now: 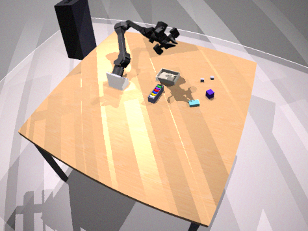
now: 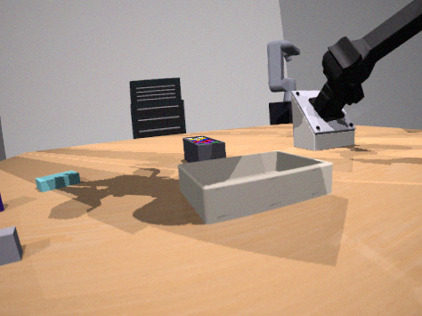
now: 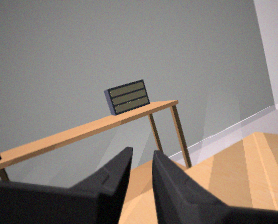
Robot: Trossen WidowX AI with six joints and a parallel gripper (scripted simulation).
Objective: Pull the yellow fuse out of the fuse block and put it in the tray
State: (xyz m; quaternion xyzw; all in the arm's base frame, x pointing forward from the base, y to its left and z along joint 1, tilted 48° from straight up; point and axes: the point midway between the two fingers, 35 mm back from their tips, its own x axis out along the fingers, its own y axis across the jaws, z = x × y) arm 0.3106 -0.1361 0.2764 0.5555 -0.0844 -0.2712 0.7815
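The jaws are almost closed, with nothing between them. From the top, the black gripper (image 1: 162, 45) hangs high at twelve o'clock from the dark fuse block (image 1: 156, 94), where the small yellow fuse (image 1: 153, 94) sits. From outside, the grey open tray (image 2: 255, 183) lies near the block. The wrist view shows two dark fingers close together.

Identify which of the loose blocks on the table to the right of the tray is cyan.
The flat cyan block, nearest the table's front edge. The purple cube is darker; the two small grey cubes lie farther back.
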